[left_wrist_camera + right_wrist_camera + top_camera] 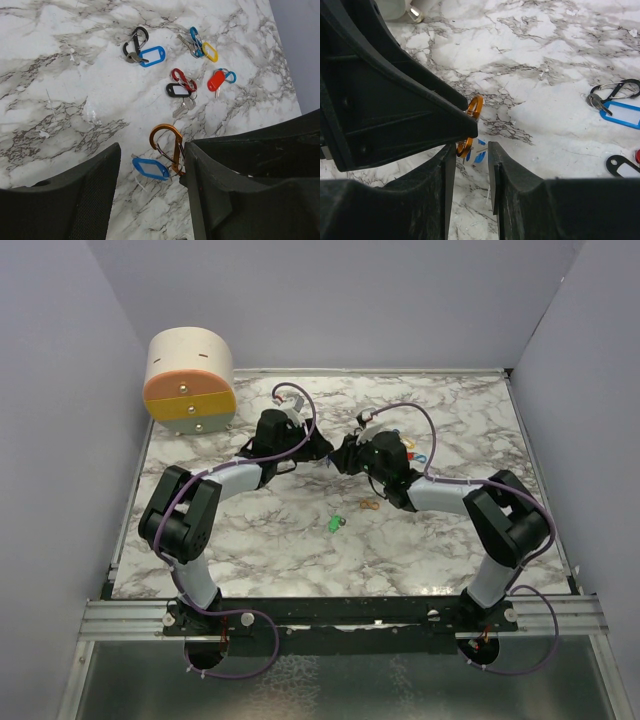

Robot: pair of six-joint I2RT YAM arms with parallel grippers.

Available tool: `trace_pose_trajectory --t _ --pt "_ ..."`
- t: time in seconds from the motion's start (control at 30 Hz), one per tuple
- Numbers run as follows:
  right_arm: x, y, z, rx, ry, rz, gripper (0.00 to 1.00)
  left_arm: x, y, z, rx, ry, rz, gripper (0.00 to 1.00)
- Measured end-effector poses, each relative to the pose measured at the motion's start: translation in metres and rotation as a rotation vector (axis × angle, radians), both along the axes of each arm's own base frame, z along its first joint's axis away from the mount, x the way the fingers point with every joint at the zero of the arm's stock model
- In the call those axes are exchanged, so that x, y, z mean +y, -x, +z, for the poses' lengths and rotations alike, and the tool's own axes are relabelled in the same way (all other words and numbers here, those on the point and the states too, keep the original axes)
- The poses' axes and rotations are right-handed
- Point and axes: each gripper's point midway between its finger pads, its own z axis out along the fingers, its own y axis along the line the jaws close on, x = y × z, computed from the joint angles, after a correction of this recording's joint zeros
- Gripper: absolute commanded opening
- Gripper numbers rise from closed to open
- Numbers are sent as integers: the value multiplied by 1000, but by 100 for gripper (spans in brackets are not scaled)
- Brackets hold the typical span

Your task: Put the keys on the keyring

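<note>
An orange carabiner keyring point(167, 144) is held up over mid-table with a blue-tagged key point(150, 168) hanging from its small ring. My left gripper point(151, 150) is half open, and the carabiner rests against the inner edge of its right finger point(220, 190). My right gripper point(471, 150) faces it with jaws narrow but apart. The blue tag point(479, 151) and the orange carabiner point(474, 107) show just past its fingertips. Both grippers point(332, 453) meet tip to tip at the table's middle.
Beyond lie a black clip with a blue tag point(145, 54), a blue clip with a yellow tag point(202, 46), a red clip with a black tag point(179, 87) and a red tag point(217, 80). A green key point(335, 524) and an orange ring point(368, 505) lie nearer. A round cream box point(190, 380) stands back left.
</note>
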Motion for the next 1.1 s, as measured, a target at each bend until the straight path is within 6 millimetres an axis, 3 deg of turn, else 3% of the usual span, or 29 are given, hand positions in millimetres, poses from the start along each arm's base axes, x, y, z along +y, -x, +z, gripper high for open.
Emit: trace_pose_trajectory --t 0.3,0.53,0.93,1.1 --pt "-1 -3 -8 3 9 1 24 -1 4 -1 7 6 -14 56" --pt "-1 -5 -4 -22 11 13 1 -1 4 2 -2 10 -13 56" --pt "-1 -5 -5 -30 18 22 1 -1 2 4 -10 13 -8 56" --pt "-8 -19 -18 -8 35 -10 1 -3 5 7 -6 23 -10 57"
